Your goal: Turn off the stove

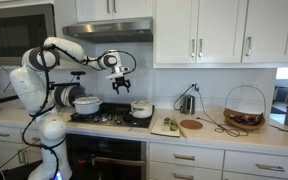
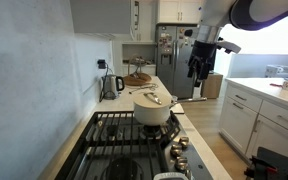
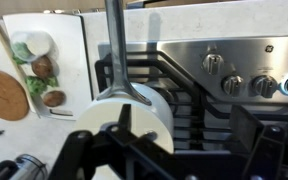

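Kitchen, white cabinets point(image 1: 199, 30) above a pale surface point(image 1: 209, 137). Stove point(image 1: 109, 119) flush with it, beside the arm point(image 1: 34, 90): black grates point(image 2: 124, 130), steel front panel with knobs point(image 3: 232, 85) (clearest in the wrist view). White pot point(image 1: 87, 104) on the grates by the arm, second white pot point(image 1: 141, 109) nearer the cutting board point(image 1: 169, 126), with its own metal handle point(image 3: 114, 45) sticking out. Claw point(image 1: 121, 80) up in the air over the stove, between the two pots, spread open, pinching nothing, well apart from the knobs. Kettle point(image 1: 188, 103) and wire basket point(image 1: 245, 108) further along the surface. Fridge point(image 2: 174, 50) in the background.
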